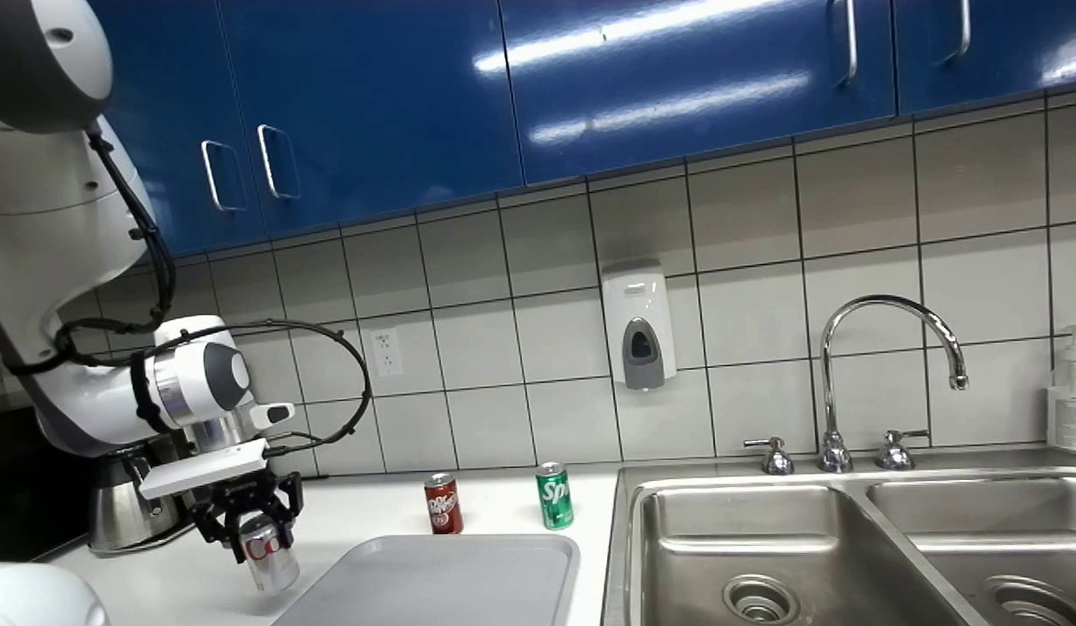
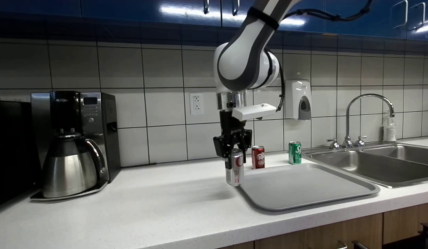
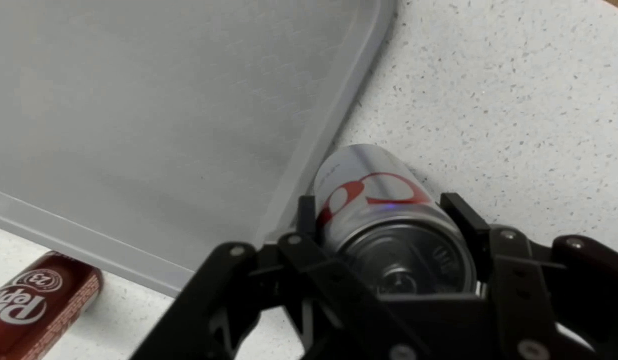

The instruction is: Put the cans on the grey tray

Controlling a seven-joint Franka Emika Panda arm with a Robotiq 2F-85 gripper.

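Holding the silver-white can (image 2: 235, 169) between the fingers (image 3: 461, 215), just outside the grey tray (image 2: 310, 188). Have placed 0 of 3 there; should next deposit this, then fetch the dark red can (image 2: 258, 158) and green can (image 2: 294, 153) from the surface (image 2: 148, 207).

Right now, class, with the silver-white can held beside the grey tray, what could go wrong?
The silver-white can looks tilted in the jaws, so it might topple if released. Its base is right beside the grey tray and could catch the rim when carried over. The dark red can stands close to the tray; a bumped tray might knock it.
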